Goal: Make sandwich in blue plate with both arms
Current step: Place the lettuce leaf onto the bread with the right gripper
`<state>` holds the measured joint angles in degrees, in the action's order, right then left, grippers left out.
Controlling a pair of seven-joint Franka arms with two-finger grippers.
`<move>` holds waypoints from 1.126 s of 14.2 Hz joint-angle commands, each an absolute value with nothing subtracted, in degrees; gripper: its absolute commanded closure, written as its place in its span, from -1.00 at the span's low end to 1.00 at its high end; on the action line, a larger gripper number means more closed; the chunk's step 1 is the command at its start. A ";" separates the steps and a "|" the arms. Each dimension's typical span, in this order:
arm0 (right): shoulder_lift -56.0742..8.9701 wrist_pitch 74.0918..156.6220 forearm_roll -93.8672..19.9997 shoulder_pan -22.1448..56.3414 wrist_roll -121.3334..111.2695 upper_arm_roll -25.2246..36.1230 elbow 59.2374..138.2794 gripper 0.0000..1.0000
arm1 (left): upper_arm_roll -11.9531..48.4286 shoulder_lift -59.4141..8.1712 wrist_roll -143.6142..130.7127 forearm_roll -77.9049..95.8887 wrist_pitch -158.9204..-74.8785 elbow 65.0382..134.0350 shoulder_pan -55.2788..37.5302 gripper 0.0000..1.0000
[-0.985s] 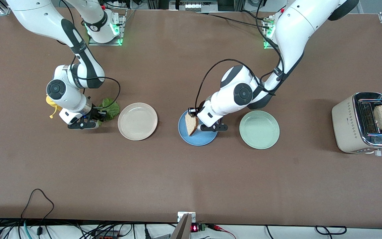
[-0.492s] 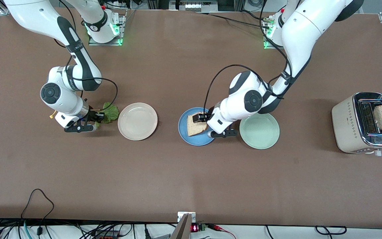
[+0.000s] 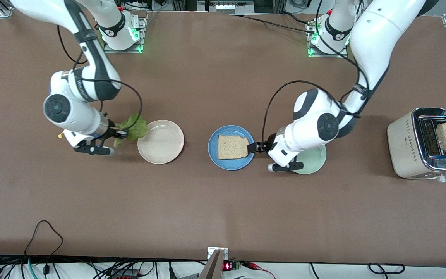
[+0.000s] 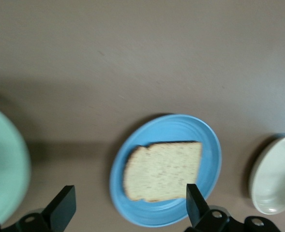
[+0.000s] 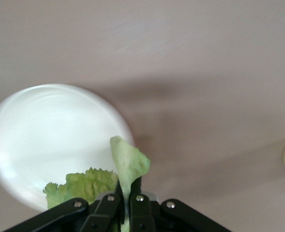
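The left gripper (image 3: 254, 147), jaws apart, hangs beside the blue plate (image 3: 231, 152), where one bread slice (image 3: 232, 147) lies flat. The right gripper (image 3: 121, 133) pinches a lettuce leaf (image 3: 134, 127) beside the cream plate (image 3: 160, 142).

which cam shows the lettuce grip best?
Right wrist view: the right pincer is shut on the lettuce leaf at close range. Front view shows the leaf small, beside the cream plate. Left wrist view misses it.

No readable text, labels or numbers
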<state>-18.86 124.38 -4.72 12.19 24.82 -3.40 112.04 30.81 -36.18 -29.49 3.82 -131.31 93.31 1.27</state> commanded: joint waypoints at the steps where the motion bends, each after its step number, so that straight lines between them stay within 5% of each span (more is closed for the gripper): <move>1: -19.33 123.22 -10.44 18.25 38.71 -4.66 110.13 1.00 | 28.92 -29.02 -28.74 0.27 -127.01 94.84 4.20 -1.00; 8: -31.88 127.08 -15.91 31.01 70.10 -4.57 94.85 1.00 | 28.39 -27.77 -15.93 -7.47 -111.57 84.49 12.56 -1.00; 13: -40.60 135.88 -15.91 34.89 84.81 -4.57 89.48 1.00 | 7.25 -21.46 -0.38 -6.33 -105.05 80.69 3.72 -1.00; 16: -43.94 140.96 -15.82 36.73 89.81 -4.57 86.67 1.00 | 1.77 -17.15 1.23 -0.20 -97.85 80.59 1.94 -1.00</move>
